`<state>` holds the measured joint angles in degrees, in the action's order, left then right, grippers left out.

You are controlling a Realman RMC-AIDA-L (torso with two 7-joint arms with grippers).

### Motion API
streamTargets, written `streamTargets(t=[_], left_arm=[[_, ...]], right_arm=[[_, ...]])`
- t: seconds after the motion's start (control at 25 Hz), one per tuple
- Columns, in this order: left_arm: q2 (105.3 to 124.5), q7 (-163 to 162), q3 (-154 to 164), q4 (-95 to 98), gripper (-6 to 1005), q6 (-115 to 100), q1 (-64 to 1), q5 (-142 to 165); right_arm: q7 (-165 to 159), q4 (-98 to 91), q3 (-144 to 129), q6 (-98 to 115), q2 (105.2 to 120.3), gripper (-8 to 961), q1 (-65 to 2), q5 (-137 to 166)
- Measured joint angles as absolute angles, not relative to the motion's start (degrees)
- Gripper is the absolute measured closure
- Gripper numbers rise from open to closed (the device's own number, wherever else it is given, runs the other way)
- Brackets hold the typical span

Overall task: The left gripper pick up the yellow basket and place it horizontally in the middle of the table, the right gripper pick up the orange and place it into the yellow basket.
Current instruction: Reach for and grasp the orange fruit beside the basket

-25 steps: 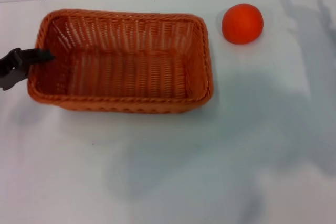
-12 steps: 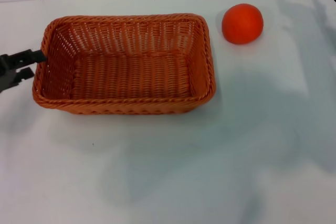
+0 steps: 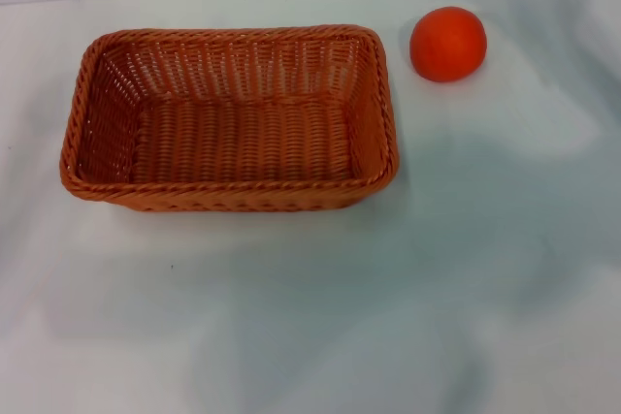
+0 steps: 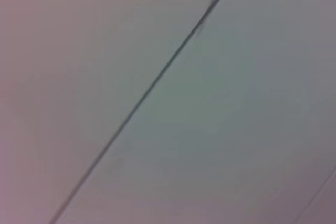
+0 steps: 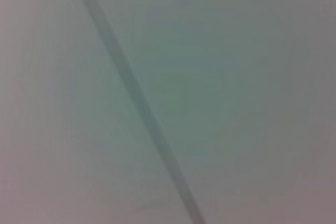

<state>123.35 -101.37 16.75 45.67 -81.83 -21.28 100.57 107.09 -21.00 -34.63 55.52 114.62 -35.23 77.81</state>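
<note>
Gone from beside basket [image 3: 229, 119], left end effector, like right, out of view, state untellable; basket placed lengthwise mid-table [image 3: 310, 307]; orange [image 3: 447, 43] outside, unpicked.

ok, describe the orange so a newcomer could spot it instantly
Start at the white table, then find the big woven yellow basket lying on it. Just beyond the basket's far right corner, apart from it, sits the orange: small, smooth and round, the only unwoven thing there.
</note>
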Motion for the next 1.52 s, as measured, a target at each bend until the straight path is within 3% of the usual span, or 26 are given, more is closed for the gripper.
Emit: streamTargets(t=[0.12,0.2,0.52,0.92,1.28,1.48,1.52], left_arm=[[123.74,-84.7,16.6,38.0,318,-84.4,-20.4,90.5],[123.72,-73.8,16.2,32.3,319,-87.3,-20.2,85.1],[123.81,-58.3,15.9,24.1,322,-92.2,-20.5,78.7],[123.69,-58.6,16.4,22.8,323,-92.2,-20.8,78.5],[123.7,-59.8,16.3,22.2,324,-92.3,-21.0,78.4],[123.71,-60.1,16.4,22.2,324,-92.1,-21.1,78.4],[123.72,-60.3,16.5,22.1,324,-92.0,-21.1,78.4]], right_arm=[[93.4,-26.8,-40.6,56.9,111.82,28,-35.9,88.3],[85.2,-31.2,-42.9,58.4,110.88,28,-36.3,95.3],[66.6,-41.2,-43.9,64.3,110.67,28,-40.8,121.3],[61.4,-40.3,-44.7,57.7,114.75,29,-44.8,135.4],[61.7,-32.8,-48.5,47.4,116.16,29,-46.2,136.2],[61.9,-32.6,-48.9,44.9,117.15,65,-45.6,136.1],[61.9,-32.6,-48.9,44.9,117.16,132,-45.5,136.0]])
